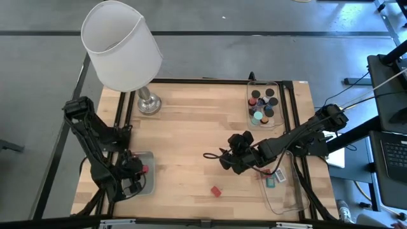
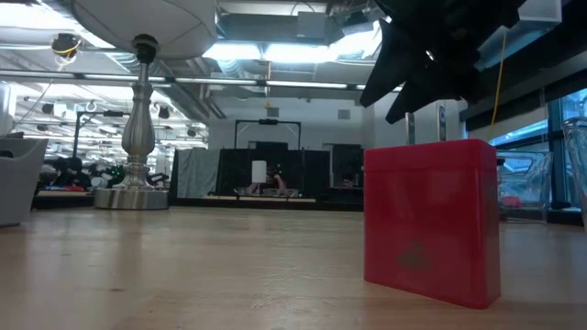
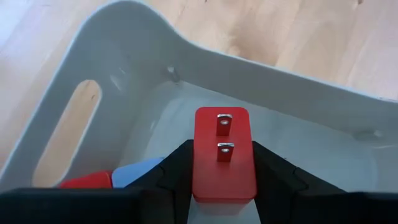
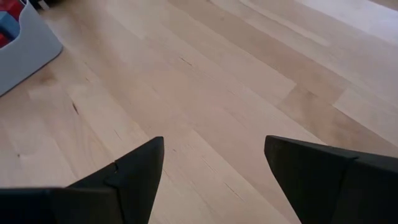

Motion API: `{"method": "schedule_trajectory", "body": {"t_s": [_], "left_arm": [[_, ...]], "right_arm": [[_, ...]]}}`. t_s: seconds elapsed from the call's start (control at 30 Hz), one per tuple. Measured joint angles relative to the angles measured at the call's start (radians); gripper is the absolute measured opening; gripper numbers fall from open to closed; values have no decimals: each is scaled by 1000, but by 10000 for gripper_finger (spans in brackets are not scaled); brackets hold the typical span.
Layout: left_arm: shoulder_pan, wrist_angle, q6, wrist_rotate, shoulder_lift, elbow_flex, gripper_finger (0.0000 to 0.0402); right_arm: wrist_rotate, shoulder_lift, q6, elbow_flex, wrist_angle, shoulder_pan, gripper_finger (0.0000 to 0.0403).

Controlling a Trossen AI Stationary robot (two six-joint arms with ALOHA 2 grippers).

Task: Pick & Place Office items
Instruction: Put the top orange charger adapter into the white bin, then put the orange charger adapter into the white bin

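My left gripper [image 1: 141,170] hovers over the frosted tray [image 1: 150,184] near the table's left near corner, shut on a small red block with two metal prongs [image 3: 222,155]. A blue piece [image 3: 140,171] and another red piece [image 3: 87,182] lie in that tray. My right gripper [image 1: 220,159] is open above bare wood near the table's middle, its fingers [image 4: 134,171] spread wide. One more red block [image 1: 216,191] stands on the table close to the near edge, large in the low view [image 2: 431,220]. Dark cylinders and a teal one [image 1: 257,117] sit in a clear tray [image 1: 277,86] at the far right. My left gripper pinches the red block between its two fingers [image 3: 177,171], one on each long side [image 3: 200,177]. The pronged face [image 3: 222,124] points toward the wrist, away from the tray floor. The block is lifted clear, inside the tray's walls.
A big white-shaded lamp [image 1: 121,44] stands on its metal base [image 1: 149,104] at the far left. A second clear tray [image 1: 287,197] at the near right holds teal and white flat pieces [image 1: 270,181]. Bare wood lies between the trays, and a black frame edges the table.
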State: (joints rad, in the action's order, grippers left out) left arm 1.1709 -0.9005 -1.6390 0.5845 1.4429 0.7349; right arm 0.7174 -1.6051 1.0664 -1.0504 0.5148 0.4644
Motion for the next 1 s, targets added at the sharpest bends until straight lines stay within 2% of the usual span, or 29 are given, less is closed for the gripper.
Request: {"method": "schedule_trajectory", "body": {"t_s": [0.4, 0.7, 0.87, 1.0], "left_arm": [[-2, 3, -51, -88, -21, 1, 172], [-3, -14, 3, -85, -150, 1, 197], [-14, -51, 20, -32, -244, 1, 197], [-41, -39, 126, 50, -302, 1, 197]], "right_arm": [[0, 0, -1, 0, -3, -1, 281], [0, 0, -1, 0, -3, -3, 282], [0, 0, -1, 0, -11, -3, 282], [-15, 0, -2, 0, -51, -3, 282]]}}
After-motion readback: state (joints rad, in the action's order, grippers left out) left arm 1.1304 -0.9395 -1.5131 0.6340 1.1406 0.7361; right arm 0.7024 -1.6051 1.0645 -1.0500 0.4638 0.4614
